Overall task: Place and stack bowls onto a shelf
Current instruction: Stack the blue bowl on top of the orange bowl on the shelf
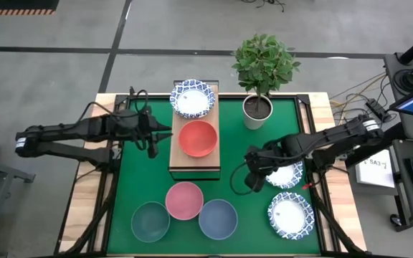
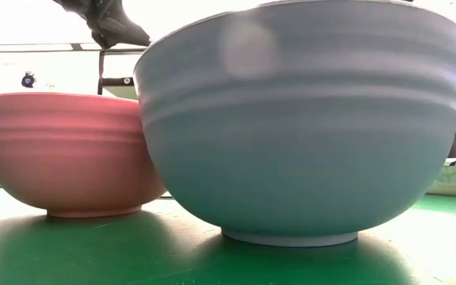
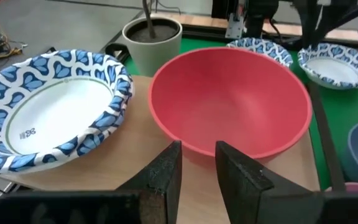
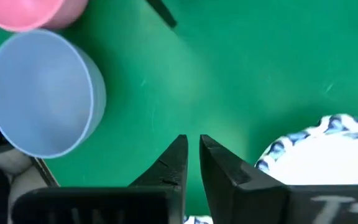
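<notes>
Standing loose on the green mat [image 1: 142,179]: grey-green bowl [image 1: 150,221], blue bowl [image 1: 217,218], pink bowl [image 1: 184,200], two patterned bowls [image 1: 290,215]. Hovering beside these, right gripper [image 1: 252,183], nearly closed, holding nothing. Sitting unstacked on the shelf [image 1: 179,159]: red bowl [image 1: 197,138], patterned bowl [image 1: 191,98]. Waiting alongside, left gripper [image 1: 151,150], slightly parted, empty. Remaining: most placing, all stacking.
</notes>
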### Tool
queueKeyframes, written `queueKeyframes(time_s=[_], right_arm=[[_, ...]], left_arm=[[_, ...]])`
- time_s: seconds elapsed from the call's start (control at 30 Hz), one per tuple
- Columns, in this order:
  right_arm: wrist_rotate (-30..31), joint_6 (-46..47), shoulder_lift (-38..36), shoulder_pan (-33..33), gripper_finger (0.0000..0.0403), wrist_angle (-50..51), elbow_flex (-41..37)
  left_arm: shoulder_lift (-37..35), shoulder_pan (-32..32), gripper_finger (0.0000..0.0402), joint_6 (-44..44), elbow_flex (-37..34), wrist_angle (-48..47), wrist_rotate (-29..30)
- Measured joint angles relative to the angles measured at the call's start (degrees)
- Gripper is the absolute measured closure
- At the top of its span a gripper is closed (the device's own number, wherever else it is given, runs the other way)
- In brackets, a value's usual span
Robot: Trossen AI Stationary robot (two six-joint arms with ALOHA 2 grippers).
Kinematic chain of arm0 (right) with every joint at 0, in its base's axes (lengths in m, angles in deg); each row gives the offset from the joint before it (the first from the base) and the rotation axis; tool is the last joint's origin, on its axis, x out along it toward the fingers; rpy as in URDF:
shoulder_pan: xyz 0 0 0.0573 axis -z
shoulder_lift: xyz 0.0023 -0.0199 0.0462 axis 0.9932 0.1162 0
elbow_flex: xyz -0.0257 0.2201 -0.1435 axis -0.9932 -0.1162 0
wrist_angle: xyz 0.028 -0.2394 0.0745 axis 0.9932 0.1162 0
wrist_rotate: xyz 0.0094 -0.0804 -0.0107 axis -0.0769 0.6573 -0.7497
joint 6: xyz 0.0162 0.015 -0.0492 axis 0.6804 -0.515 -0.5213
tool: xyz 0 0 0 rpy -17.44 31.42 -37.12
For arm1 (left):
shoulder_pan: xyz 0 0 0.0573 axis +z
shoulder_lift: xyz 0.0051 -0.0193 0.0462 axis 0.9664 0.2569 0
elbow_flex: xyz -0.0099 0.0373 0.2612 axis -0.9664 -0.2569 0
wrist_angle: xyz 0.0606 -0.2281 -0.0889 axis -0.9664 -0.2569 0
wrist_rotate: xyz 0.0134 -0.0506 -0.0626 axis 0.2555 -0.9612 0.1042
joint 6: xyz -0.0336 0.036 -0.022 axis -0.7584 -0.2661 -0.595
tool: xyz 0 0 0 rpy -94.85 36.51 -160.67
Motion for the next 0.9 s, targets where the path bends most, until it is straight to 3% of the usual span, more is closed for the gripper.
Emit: queueKeyframes(time_s=[0.23,0.43,0.6,0.9], right_arm=[[-0.2,-8.5,0.7,-1.5,0.0297,-0.1,0.0],[-0.1,-9.3,2.0,-3.7,0.0257,-4.9,-0.1],[-3.3,-9.5,5.2,-5.9,0.0248,-12.5,0.0],[-3.7,-11.1,14.6,-8.7,0.0262,-13.5,5.2]], left_arm=[[-2.1,-0.9,0.0322,-2.6,-0.1,-1.0,0.0],[-2.8,-3.3,0.0322,-4.0,-0.1,-0.2,0.0],[-2.9,-6.2,0.0322,-4.6,-0.1,0.9,0.0],[-1.8,-11.8,0.0322,-5.0,-0.1,4.0,1.7]])
